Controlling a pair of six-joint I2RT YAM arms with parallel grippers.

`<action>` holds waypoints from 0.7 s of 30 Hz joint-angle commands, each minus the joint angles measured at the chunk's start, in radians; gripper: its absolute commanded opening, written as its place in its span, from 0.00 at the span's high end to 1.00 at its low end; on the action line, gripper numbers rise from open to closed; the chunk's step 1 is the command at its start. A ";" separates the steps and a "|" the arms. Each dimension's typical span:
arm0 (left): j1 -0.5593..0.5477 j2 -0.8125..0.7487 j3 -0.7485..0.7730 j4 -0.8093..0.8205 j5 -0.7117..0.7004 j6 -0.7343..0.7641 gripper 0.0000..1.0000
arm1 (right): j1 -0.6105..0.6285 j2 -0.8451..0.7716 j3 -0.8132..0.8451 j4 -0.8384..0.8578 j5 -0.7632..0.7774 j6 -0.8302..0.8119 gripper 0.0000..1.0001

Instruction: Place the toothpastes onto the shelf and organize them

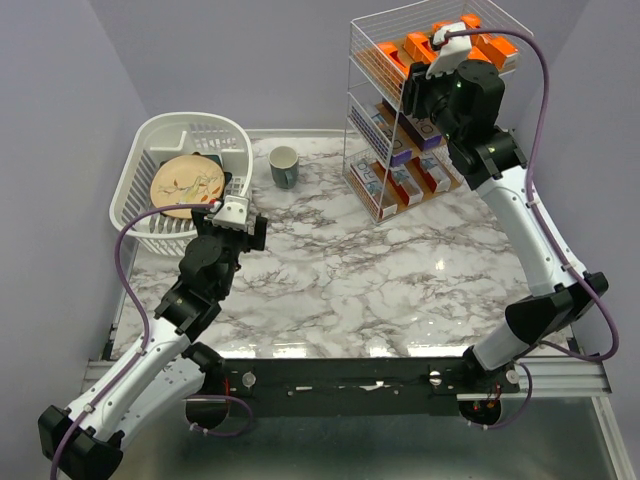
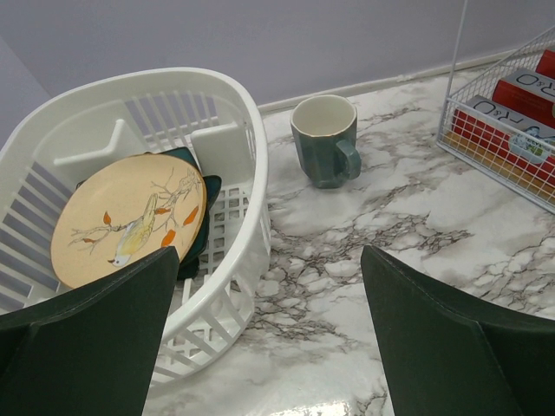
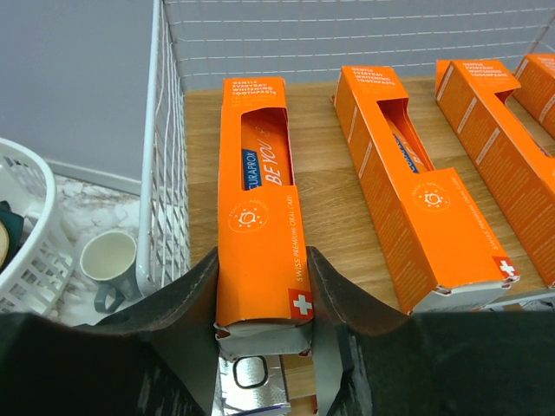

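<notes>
My right tool (image 3: 264, 290) grips the near end of a bright orange cardboard toothpaste box (image 3: 258, 199) lying leftmost on the top wooden board of the white wire shelf (image 3: 165, 156). That end seems to overhang the edge; letting go now should not tip it off. My left tool (image 2: 269, 338) gapes wide, empty.

Before me the white marble table (image 1: 340, 290), veined in grey, carries three things along its far side: a white plastic basket (image 1: 160, 232) at my far left, a grey-green mug (image 1: 284, 166) upright near the basket without touching it, and the wire shelf (image 1: 357, 130) standing at my far right
</notes>
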 commanded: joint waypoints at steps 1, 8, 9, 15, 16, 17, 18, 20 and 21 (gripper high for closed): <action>0.010 -0.001 -0.005 0.028 0.032 -0.020 0.01 | -0.006 -0.023 -0.033 0.077 -0.032 -0.002 0.45; 0.014 0.001 -0.004 0.020 0.036 -0.020 0.01 | -0.006 -0.075 -0.061 0.084 -0.050 -0.019 0.36; 0.014 -0.001 -0.004 0.020 0.036 -0.019 0.01 | -0.006 -0.081 -0.066 0.085 -0.052 -0.021 0.35; 0.019 -0.002 -0.004 0.019 0.048 -0.022 0.01 | -0.006 -0.170 -0.118 0.096 -0.076 -0.024 0.34; 0.019 -0.002 -0.004 0.019 0.050 -0.023 0.01 | -0.008 -0.184 -0.125 0.094 -0.081 -0.025 0.34; 0.021 -0.004 -0.002 0.017 0.050 -0.023 0.01 | -0.006 -0.204 -0.135 0.094 -0.084 -0.025 0.32; 0.022 -0.004 -0.002 0.017 0.050 -0.023 0.01 | -0.006 -0.224 -0.162 0.094 -0.085 -0.027 0.30; 0.024 -0.016 -0.002 0.016 0.047 -0.026 0.01 | -0.006 -0.296 -0.197 0.097 -0.070 -0.035 0.27; 0.025 -0.021 -0.002 0.014 0.045 -0.028 0.01 | -0.008 -0.323 -0.240 0.100 -0.061 -0.038 0.24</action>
